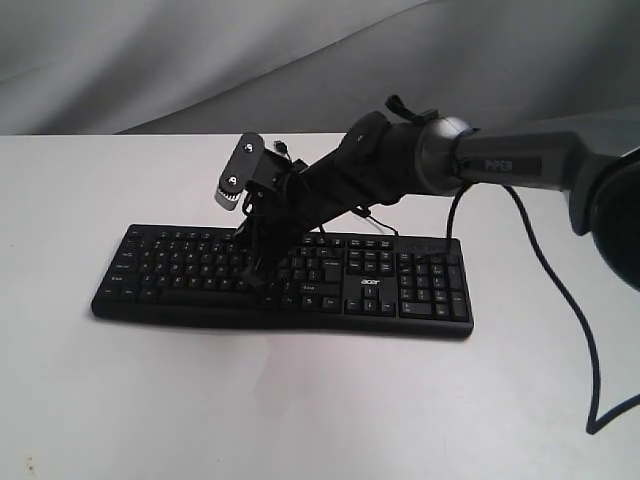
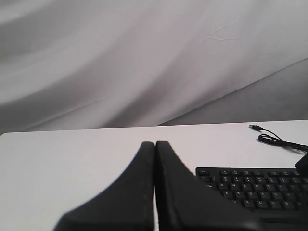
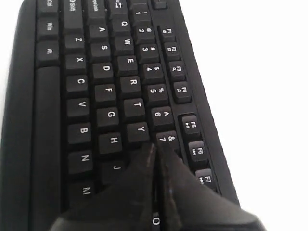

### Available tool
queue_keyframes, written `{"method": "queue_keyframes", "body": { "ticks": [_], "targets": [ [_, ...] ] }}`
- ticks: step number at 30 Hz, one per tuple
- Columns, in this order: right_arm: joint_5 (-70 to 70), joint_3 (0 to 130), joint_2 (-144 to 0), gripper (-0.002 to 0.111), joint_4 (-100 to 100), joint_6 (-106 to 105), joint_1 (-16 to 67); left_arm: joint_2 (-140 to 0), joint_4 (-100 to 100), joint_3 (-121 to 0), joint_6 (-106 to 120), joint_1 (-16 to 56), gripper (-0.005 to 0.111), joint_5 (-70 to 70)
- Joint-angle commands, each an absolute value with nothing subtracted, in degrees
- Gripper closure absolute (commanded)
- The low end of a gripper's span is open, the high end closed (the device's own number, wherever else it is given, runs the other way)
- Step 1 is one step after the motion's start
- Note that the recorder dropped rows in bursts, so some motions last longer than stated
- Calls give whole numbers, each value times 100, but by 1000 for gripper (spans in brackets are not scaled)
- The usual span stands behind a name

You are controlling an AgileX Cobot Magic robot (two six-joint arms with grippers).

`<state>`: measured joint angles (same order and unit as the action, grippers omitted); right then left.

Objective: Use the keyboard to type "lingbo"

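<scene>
Bare white tabletop (image 1: 300, 400) fills the foreground and carries everything else. Across its middle lies the long flat black keyboard (image 1: 400, 290) with a number pad and a white acer logo, its front edge turned toward the exterior camera. My right arm (image 1: 400, 160), dark with a grey joint, comes in from the right and slants down over the letter block. My right gripper (image 1: 252, 272) is clenched on nothing, its two black fingers (image 3: 139, 183) pressed into one blunt point. My left gripper (image 2: 155, 143) is likewise clamped empty and hangs over bare table off the keyboard's left end, apart from the keys. A thin black USB cable (image 2: 276, 140) trails behind the board.

In the right wrist view my point rests on the upper letter row just past the Y key (image 3: 141, 129), beside the 7 key (image 3: 166, 139), and hides U and I. The O legend (image 3: 155, 221) peeks out beside the fingers. I cannot tell whether the tip touches a cap or floats just above it.

I judge this to be an early letter, most likely the i, though no screen confirms it. If so, the next move calls for a clean lift, a shift to the N key (image 3: 85, 157) and a straight descent. My closed tip looks about as broad as a cap, so a small offset could catch M or J.
</scene>
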<state>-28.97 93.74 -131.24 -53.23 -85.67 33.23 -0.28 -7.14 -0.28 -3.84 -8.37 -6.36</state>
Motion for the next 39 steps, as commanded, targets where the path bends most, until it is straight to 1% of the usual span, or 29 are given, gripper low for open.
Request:
{"method": "queue_keyframes", "body": {
  "ticks": [1, 29, 39],
  "targets": [
    [-2976, 9480, -13291, 108, -5252, -8475, 3299, 0, -716, 0, -396, -799, 106, -579],
    [-2930, 9480, -13425, 108, -5032, -8356, 3261, 0, -716, 0, -396, -799, 106, -579],
    [-3336, 9480, -13205, 108, -5045, -8333, 3450, 0, -716, 0, -396, -799, 106, -579]
  ]
}}
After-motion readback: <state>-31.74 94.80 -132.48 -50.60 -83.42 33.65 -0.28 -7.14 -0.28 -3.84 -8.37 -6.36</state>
